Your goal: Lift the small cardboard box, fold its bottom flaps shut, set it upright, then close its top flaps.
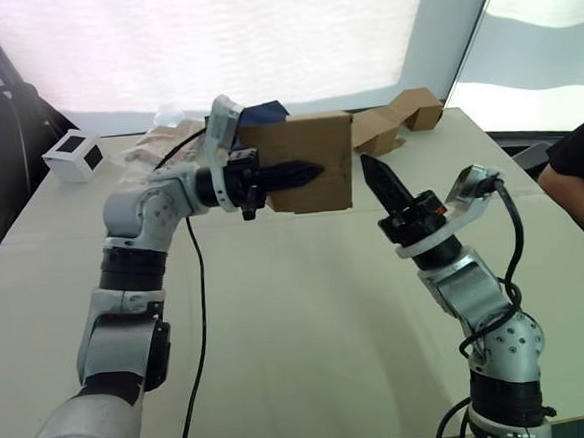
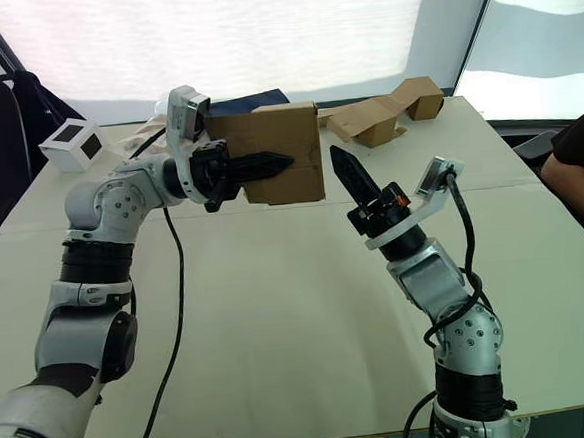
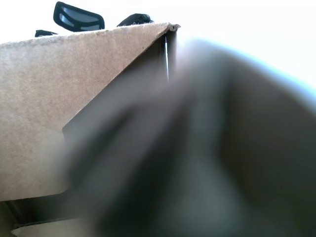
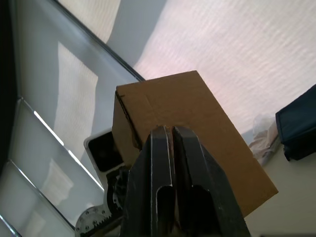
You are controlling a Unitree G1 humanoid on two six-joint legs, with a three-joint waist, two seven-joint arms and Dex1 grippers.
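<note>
Bright backlight from blown-out windows, one wrist view badly blurred

Daylight pours in from the 12 o'clock side through white blinds (image 1: 209,34), washing them out and leaving soft shadows on the pale table (image 2: 279,320). In the left wrist view, a dark out-of-focus mass smears across from 5 o'clock over the small cardboard box (image 3: 49,98); the right wrist view stays sharp.

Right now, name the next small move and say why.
Probably bring the right gripper forward to touch the small cardboard box. The left gripper holds the box above the table, while the right gripper, fingers together, points at the box's near side with a gap between them; a flap needs pushing.
</note>
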